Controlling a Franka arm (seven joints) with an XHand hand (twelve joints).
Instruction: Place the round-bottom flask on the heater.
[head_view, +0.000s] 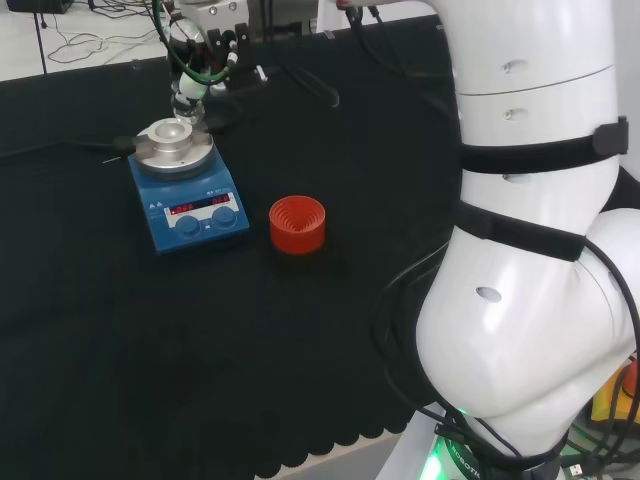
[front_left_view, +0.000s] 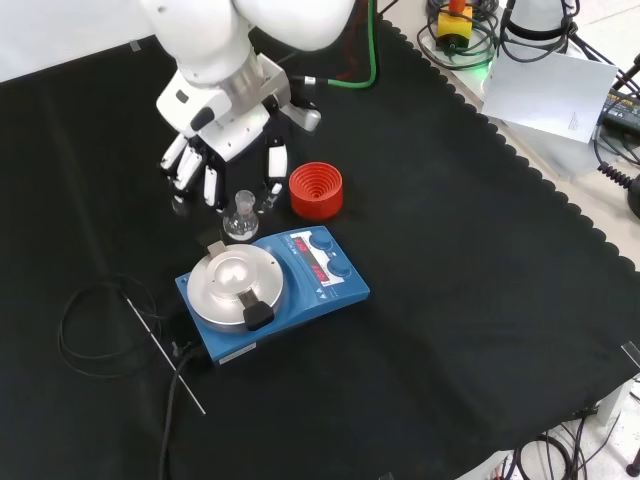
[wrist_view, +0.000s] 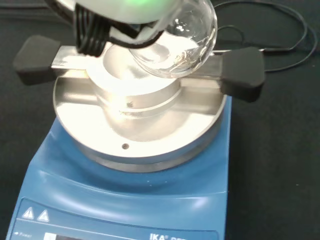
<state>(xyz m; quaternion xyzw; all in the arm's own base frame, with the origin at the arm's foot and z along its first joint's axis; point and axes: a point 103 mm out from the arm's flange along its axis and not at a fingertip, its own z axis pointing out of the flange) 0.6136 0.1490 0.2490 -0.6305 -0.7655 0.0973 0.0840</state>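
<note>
The clear round-bottom flask (front_left_view: 240, 217) hangs neck up from my hand (front_left_view: 225, 135), whose fingers (front_left_view: 276, 164) point down and close round the neck. In the front view the flask is just beyond the far edge of the blue heater (front_left_view: 320, 290), between it and the hand. From the head view, the flask (head_view: 189, 98) is slightly above and behind the heater's silver top (head_view: 175, 146), under the hand (head_view: 205, 42). The wrist view has the glass bulb (wrist_view: 177, 37) close over the round well of the heater's metal block (wrist_view: 135, 95), not resting in it.
A red ribbed ring stand (front_left_view: 316, 190) sits empty on the cloth beside the heater, right of it in the head view (head_view: 297, 223). Black cables (front_left_view: 95, 330) and a thin rod (front_left_view: 165, 345) lie left of the heater in the front view. The arm's white links (head_view: 540, 200) stand at the head view's right.
</note>
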